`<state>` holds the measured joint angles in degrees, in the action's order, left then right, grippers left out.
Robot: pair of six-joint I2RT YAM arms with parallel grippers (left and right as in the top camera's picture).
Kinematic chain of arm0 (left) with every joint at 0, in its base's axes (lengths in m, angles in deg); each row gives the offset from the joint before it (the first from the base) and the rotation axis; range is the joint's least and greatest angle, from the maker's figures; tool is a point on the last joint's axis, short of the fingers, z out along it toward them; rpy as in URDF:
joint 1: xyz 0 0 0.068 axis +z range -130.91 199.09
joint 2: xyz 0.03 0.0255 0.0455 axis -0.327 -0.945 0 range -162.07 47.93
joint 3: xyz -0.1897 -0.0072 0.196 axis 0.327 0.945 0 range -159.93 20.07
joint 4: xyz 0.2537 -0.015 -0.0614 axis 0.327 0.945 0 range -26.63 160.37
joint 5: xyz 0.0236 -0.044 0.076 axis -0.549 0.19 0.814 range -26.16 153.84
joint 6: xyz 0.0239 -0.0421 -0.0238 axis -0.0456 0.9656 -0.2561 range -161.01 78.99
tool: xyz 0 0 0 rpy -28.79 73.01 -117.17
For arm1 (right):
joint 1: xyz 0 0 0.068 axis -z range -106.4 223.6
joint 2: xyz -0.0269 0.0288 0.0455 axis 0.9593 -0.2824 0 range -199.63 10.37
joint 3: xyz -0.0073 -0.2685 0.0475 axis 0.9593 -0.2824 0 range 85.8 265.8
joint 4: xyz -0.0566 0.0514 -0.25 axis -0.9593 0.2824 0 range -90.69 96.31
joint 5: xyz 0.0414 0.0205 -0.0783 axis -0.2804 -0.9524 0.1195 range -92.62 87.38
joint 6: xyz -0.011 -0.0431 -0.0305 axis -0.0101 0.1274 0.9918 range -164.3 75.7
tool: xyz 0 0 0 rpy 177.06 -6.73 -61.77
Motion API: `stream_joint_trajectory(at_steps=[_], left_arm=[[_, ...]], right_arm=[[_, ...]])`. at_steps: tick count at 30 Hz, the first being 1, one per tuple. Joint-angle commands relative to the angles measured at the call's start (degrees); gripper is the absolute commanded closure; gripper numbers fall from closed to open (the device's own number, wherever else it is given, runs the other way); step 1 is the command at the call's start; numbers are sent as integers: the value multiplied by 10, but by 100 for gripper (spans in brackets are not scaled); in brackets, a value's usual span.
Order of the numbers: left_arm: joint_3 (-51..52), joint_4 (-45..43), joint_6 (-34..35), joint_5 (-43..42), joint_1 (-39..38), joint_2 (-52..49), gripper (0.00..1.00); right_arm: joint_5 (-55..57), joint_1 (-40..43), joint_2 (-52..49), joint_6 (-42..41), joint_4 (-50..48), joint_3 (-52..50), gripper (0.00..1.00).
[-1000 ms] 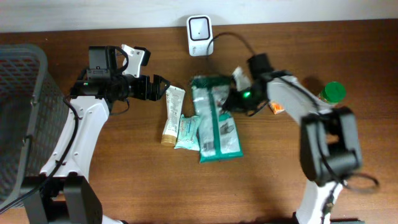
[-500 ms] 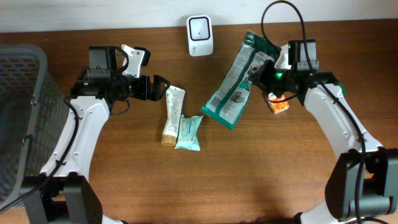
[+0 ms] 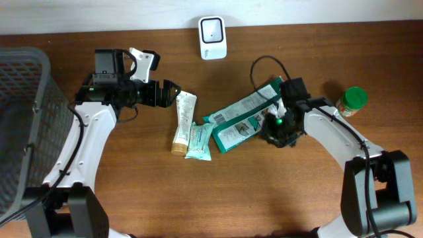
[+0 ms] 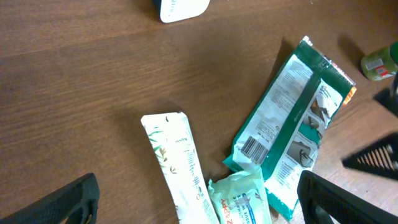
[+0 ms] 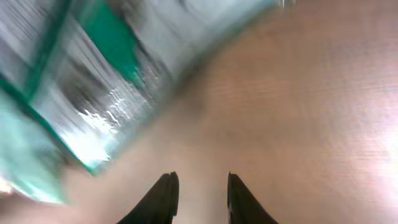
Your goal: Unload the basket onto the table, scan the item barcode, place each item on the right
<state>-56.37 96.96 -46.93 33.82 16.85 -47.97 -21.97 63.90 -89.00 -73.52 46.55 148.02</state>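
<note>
The item, a green and white wipes pack, lies flat and slanted on the table; its barcode faces up near its lower end. The white scanner stands at the back edge. My right gripper hovers low just right of the pack, jaws a little apart over bare wood, nothing between them; the pack shows blurred up and to the left. My left gripper stays wide open above the table, left of a white tube, holding nothing.
A small teal packet lies beside the tube, touching the pack's lower end. A green-lidded jar stands at the right. A grey wire basket fills the left edge. My right arm's own cable loops near it.
My right gripper lifted the pack up near the scanner, brought it back down and let go; the pack now lies slanted on the table. The left arm has not moved.
</note>
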Motion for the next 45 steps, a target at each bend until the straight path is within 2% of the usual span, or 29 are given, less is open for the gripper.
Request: stream_joint_trajectory(at_steps=[1, 5, 7, 10, 11, 15, 17, 20, 22, 26, 38, 42, 45], left_arm=[[6, 0, 7, -1, 2, -2, 1], [6, 0, 7, -1, 2, -2, 1], [6, 0, 7, -1, 2, -2, 1], [6, 0, 7, -1, 2, -2, 1], [6, 0, 7, -1, 2, -2, 1], [6, 0, 7, -2, 2, -2, 1], [6, 1, 7, -2, 2, -2, 1], [6, 1, 7, -2, 2, -2, 1], [6, 0, 7, -2, 2, -2, 1], [6, 1, 7, -2, 2, -2, 1], [6, 1, 7, -2, 2, -2, 1], [6, 1, 7, -2, 2, -2, 1], [6, 1, 7, -2, 2, -2, 1]], right_arm=[[18, -12, 2, 118, 64, 0, 74], [55, -8, 2, 144, 67, 42, 67], [96, -7, 2, 144, 41, 81, 60], [159, -7, 1, 144, -61, 107, 48], [169, -7, -1, 151, -96, 107, 47], [168, -9, -49, 183, -268, 107, 49], [168, -9, -96, 179, -347, 107, 54], [169, -9, -154, 169, -429, 110, 55], [169, -9, -177, 168, -451, 120, 57], [168, -9, -207, 170, -454, 154, 58], [162, -9, -247, 201, -411, 155, 58], [167, -2, -239, 200, -262, 191, 58], [167, 4, -236, 200, -74, 268, 58]])
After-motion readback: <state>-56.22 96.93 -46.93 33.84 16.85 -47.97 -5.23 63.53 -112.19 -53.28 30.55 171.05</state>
